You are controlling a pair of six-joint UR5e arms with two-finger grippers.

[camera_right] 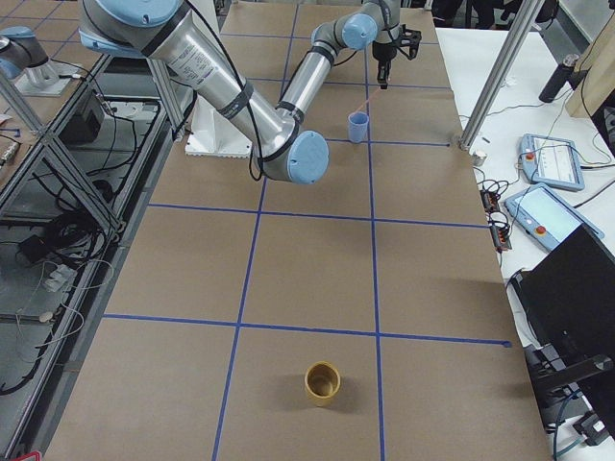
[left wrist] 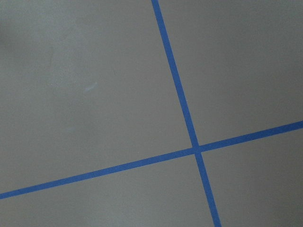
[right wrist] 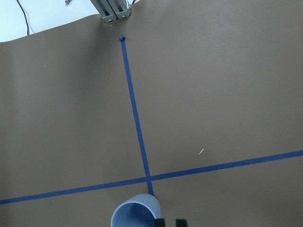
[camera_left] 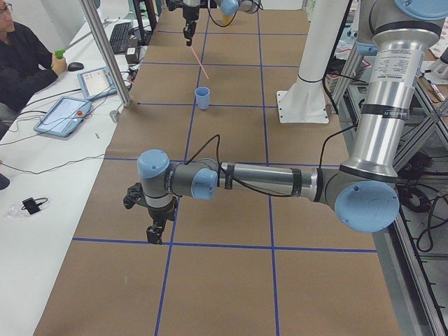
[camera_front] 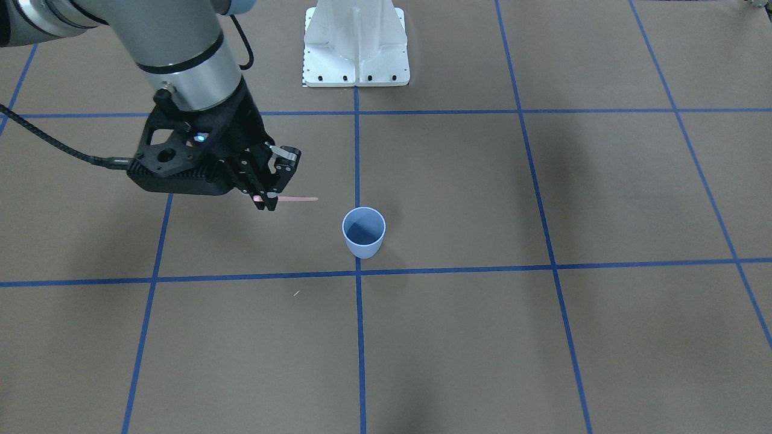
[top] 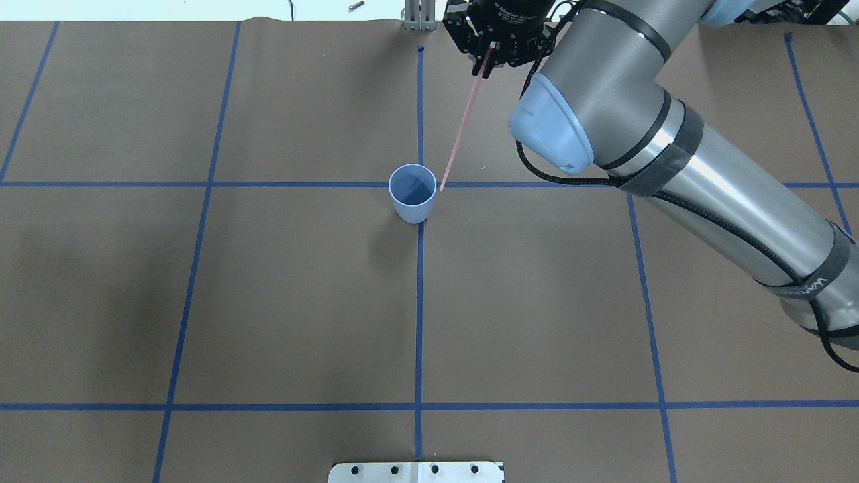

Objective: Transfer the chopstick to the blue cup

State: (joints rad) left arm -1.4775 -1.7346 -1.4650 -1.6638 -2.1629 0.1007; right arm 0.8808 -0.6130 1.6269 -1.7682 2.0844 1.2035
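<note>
The blue cup [camera_front: 363,232] stands upright and empty where two tape lines cross; it also shows in the overhead view [top: 412,193] and at the bottom of the right wrist view [right wrist: 135,215]. My right gripper [camera_front: 265,202] is shut on the upper end of the pale pink chopstick [camera_front: 295,198]. The chopstick [top: 464,124] slants down toward the cup, and its free tip ends just beside the rim, above the table. My left gripper [camera_left: 152,234] hangs low over the table far from the cup; I cannot tell whether it is open or shut.
The white robot base [camera_front: 356,45] stands behind the cup. A tan cup [camera_right: 322,382] sits far off toward the table's right end. A metal post [camera_left: 105,52], tablets and an operator [camera_left: 21,63] are along the far edge.
</note>
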